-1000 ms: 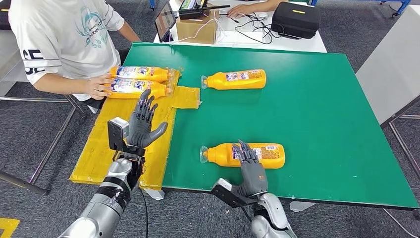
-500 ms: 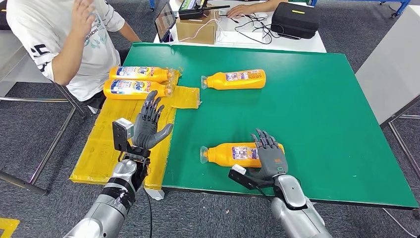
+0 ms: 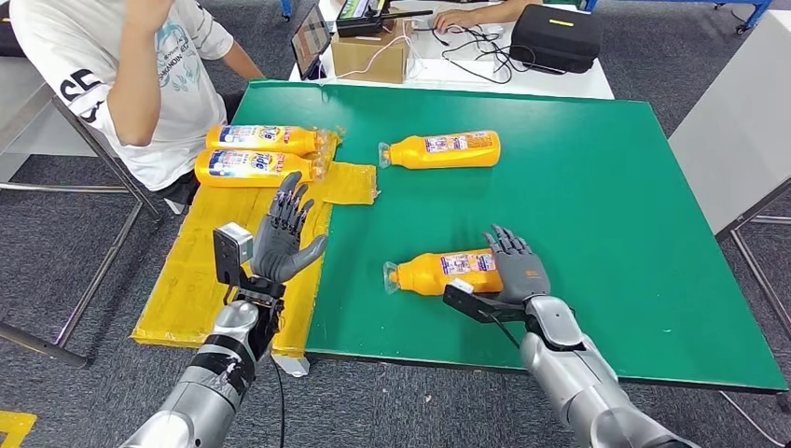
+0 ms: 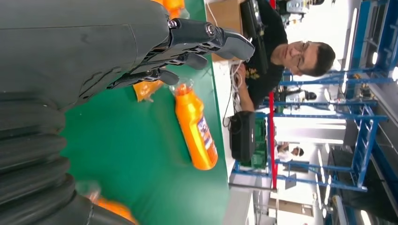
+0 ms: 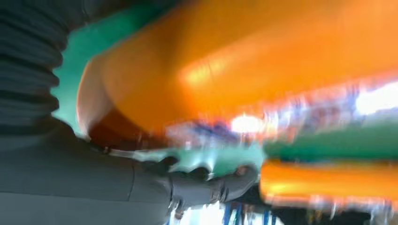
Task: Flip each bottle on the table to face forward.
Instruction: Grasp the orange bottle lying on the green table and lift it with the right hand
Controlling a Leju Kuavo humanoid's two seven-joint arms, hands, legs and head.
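The near orange bottle [image 3: 438, 272] lies on the green table [image 3: 606, 187], cap to the left, slightly tilted. My right hand [image 3: 519, 272] is starting to close at its base end, fingers still straight. In the right wrist view that bottle [image 5: 234, 61] is a close orange blur. A second orange bottle [image 3: 443, 149] lies farther back, cap to the left, its small label up; the left wrist view shows it too [image 4: 195, 129]. Two more bottles [image 3: 266, 139] [image 3: 250, 166] lie on the yellow mat [image 3: 201, 271]. My left hand [image 3: 284, 233] is raised above the mat, fingers spread, holding nothing.
A person in a white shirt [image 3: 121, 65] sits at the table's left rear corner, arm raised. Behind the table a white desk holds a cardboard box [image 3: 371, 54], cables and a black case [image 3: 557, 35]. A grey panel [image 3: 737, 131] stands to the right.
My right hand slid right along the near bottle to its base and began to close; the bottle shifted back and tilted. The person's hand left the mat bottles and rose. My left hand barely moved.
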